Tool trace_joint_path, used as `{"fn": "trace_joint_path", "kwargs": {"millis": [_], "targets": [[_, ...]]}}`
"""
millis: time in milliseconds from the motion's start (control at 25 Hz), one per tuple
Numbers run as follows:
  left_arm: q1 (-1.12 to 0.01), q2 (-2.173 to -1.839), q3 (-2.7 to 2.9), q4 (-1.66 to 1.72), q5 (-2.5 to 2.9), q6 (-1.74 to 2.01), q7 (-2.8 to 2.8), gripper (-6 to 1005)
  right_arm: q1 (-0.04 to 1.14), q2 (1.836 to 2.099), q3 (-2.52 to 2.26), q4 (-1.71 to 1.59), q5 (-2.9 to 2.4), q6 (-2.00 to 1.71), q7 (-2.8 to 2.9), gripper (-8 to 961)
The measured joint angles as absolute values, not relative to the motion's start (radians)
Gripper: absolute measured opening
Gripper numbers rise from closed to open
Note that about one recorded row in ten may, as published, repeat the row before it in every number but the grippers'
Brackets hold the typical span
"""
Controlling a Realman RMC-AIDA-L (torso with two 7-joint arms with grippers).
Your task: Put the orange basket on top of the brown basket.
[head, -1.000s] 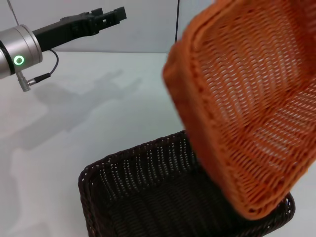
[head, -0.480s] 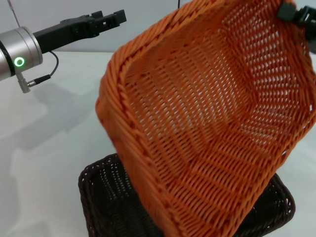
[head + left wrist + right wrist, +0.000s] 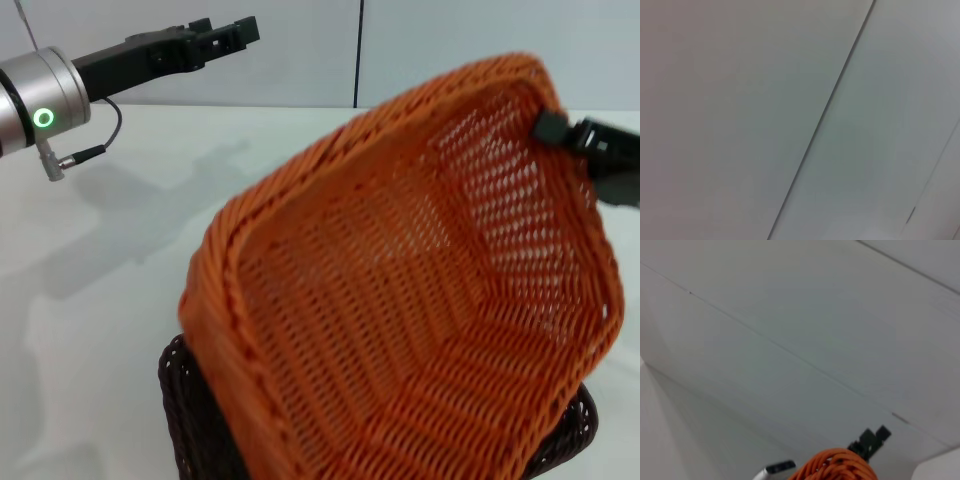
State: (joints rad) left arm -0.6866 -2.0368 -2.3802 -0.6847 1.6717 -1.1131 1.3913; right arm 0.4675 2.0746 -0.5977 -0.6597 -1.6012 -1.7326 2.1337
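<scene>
While the brown basket (image 3: 190, 415) sat nearest the robot on the white bench (image 3: 90, 300), only its dark chocolate woven rim and a strip of openwork side showed at the lower left and lower right, the rest being covered from view by the orange basket (image 3: 400, 320). That orange basket was a rectangular wicker-style tray with a thick braided rim, sloping openwork sides and a tightly woven ribbed floor. It hung tilted above the brown basket, its open face turned toward the head camera, its near end low over the brown rim and its far end raised. Whether the two baskets touched could not be told.

At the raised far right corner, the right gripper (image 3: 565, 135) met the orange rim. One black finger lay inside the basket against the openwork wall, and the fingers were closed on the braided edge there. In the right wrist view only a curl of that orange braid (image 3: 837, 467) showed against pale wall panels.

Farther back on the left, the left gripper (image 3: 235, 32) was held high above the bench, well apart from both baskets, at the end of a silver arm with a green ring light (image 3: 43, 118). Its black fingers pointed to the right with nothing between them; how far they were parted could not be told.
</scene>
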Motion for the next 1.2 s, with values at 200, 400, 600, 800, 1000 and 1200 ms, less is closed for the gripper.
{"fn": "trace_joint_path", "kwargs": {"millis": [200,400,600,800,1000,1200], "targets": [[-0.695,-2.036,-2.379,-0.673,1.673,-1.109,1.391,834,0.431,2.075,-0.676,-0.650,-1.616,-1.726,2.112,278],[-0.704,-2.036,-2.379,-0.672,1.673,-1.106,1.391,834,0.426,2.071,-0.718,-0.659,-1.662,-1.714,2.124,285],[-0.710,-2.035,-2.379,-0.667,1.674,-1.099,1.395,834,0.406,2.068,-0.700,-0.698,-1.664,-1.703,2.146,451],[-0.713,-2.035,-2.379,-0.655,1.674,-1.096,1.401,834,0.388,2.055,-0.660,-0.744,-1.666,-1.692,2.168,565],[-0.713,-2.036,-2.380,-0.653,1.673,-1.091,1.402,834,0.370,2.022,-0.554,-0.753,-1.667,-1.669,2.148,656],[-0.708,-2.037,-2.390,-0.653,1.668,-1.090,1.413,834,0.358,2.012,-0.369,-0.743,-1.661,-1.651,1.974,756]]}}
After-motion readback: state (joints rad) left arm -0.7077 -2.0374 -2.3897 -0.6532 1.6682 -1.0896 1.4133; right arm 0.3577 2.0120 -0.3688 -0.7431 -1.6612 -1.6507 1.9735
